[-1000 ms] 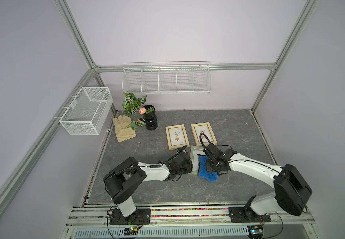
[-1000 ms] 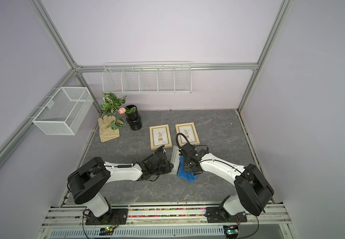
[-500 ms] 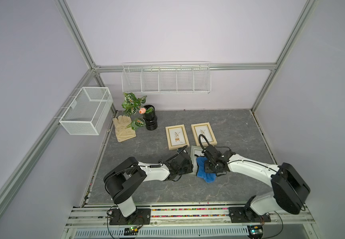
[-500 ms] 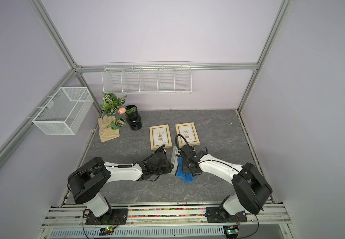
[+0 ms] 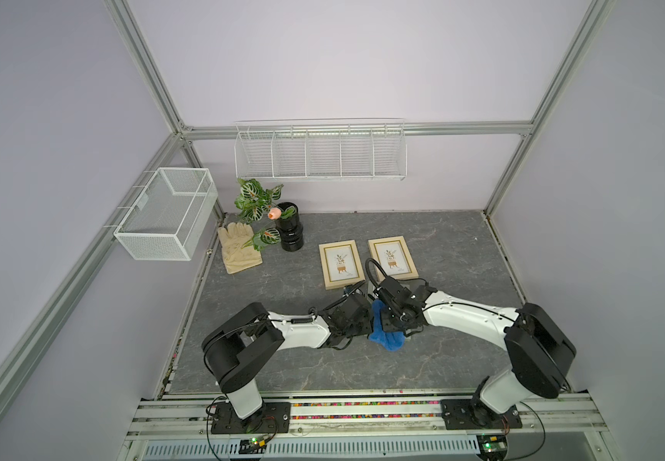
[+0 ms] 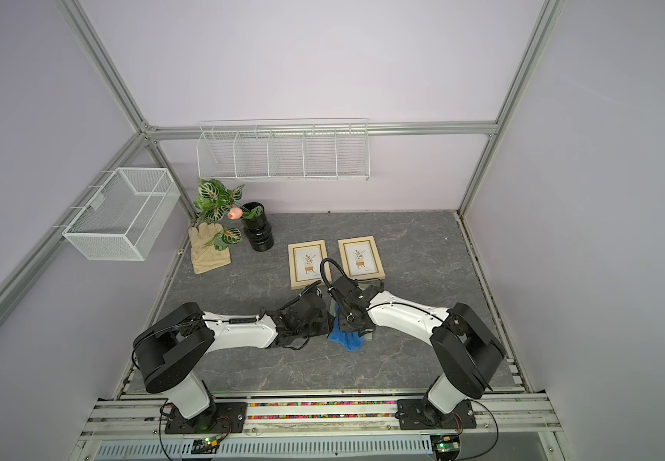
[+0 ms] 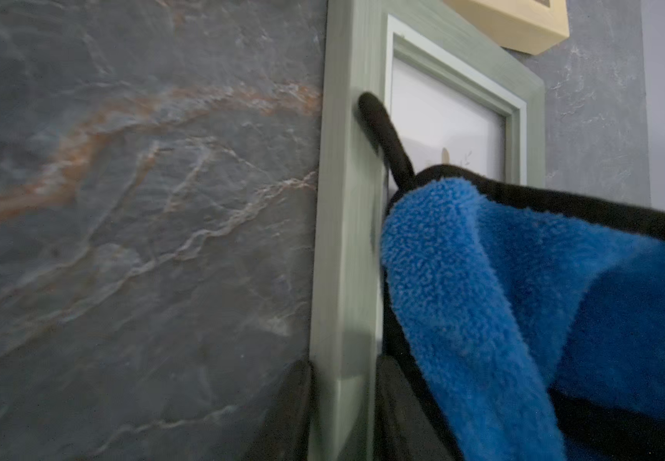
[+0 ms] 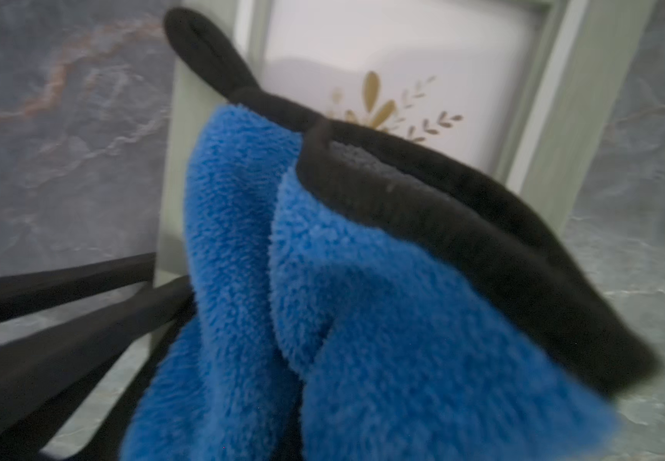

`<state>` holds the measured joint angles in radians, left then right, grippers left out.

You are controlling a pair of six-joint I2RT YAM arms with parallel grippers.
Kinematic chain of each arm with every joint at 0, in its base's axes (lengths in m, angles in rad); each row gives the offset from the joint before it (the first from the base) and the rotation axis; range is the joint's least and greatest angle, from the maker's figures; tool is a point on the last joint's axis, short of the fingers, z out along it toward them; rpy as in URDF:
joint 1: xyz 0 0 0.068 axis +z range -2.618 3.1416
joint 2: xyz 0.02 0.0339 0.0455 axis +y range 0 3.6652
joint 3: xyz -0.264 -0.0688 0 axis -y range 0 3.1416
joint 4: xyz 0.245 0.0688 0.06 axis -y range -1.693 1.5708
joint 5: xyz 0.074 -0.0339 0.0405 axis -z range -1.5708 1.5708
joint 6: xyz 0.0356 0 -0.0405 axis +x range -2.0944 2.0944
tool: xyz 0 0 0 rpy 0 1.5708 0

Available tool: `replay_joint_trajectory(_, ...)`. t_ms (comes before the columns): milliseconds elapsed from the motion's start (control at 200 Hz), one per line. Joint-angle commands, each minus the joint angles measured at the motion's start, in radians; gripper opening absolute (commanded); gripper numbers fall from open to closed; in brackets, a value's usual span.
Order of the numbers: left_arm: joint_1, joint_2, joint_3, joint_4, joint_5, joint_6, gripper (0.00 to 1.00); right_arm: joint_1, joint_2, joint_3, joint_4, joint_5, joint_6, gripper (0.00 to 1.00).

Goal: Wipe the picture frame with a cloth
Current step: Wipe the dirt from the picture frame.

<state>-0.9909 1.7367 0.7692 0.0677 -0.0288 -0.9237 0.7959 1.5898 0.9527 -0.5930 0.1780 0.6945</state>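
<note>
picture frame (image 7: 347, 239), mid-wipe
left claw (image 5: 359, 317) clamped on frame edge to steady it; right claw (image 5: 394, 319) pinched shut on cloth (image 7: 482, 299), hanging beneath onto glass (image 8: 382, 52) for wiping.

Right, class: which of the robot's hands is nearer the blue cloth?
Right. The right hand is shut on the cloth, holding it on the grey-green frame. The left hand sits beside the cloth, clamping that frame's edge.
</note>
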Motion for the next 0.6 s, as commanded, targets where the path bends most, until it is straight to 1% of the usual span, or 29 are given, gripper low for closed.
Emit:
replay_joint_trajectory(0,-0.031,0.170,-0.129,-0.499,0.067,-0.020,0.29,-0.092,-0.061,-0.067,-0.042,0.024,-0.037,0.07)
replay_joint_trajectory(85,-0.034,0.168,-0.137,-0.498,0.069,-0.020,0.29,-0.153,-0.086,-0.066,-0.050,0.046,-0.088,0.07)
replay_joint_trajectory(145,-0.037,0.168,-0.137,-0.499,0.069,-0.020,0.29,-0.170,-0.074,-0.029,-0.044,0.046,-0.112,0.07)
replay_joint_trajectory(355,-0.050,0.159,-0.131,-0.515,0.065,-0.027,0.29,-0.160,0.069,0.158,0.039,-0.036,-0.122,0.07)
replay_joint_trajectory(440,-0.060,0.153,-0.132,-0.522,0.067,-0.033,0.29,-0.148,0.140,0.228,0.044,-0.059,-0.130,0.07)
replay_joint_trajectory(510,-0.069,0.144,-0.133,-0.529,0.065,-0.038,0.29,-0.148,0.184,0.253,0.038,-0.055,-0.134,0.07)
replay_joint_trajectory(595,-0.082,0.132,-0.142,-0.533,0.065,-0.051,0.29,-0.166,0.191,0.231,0.014,-0.004,-0.139,0.07)
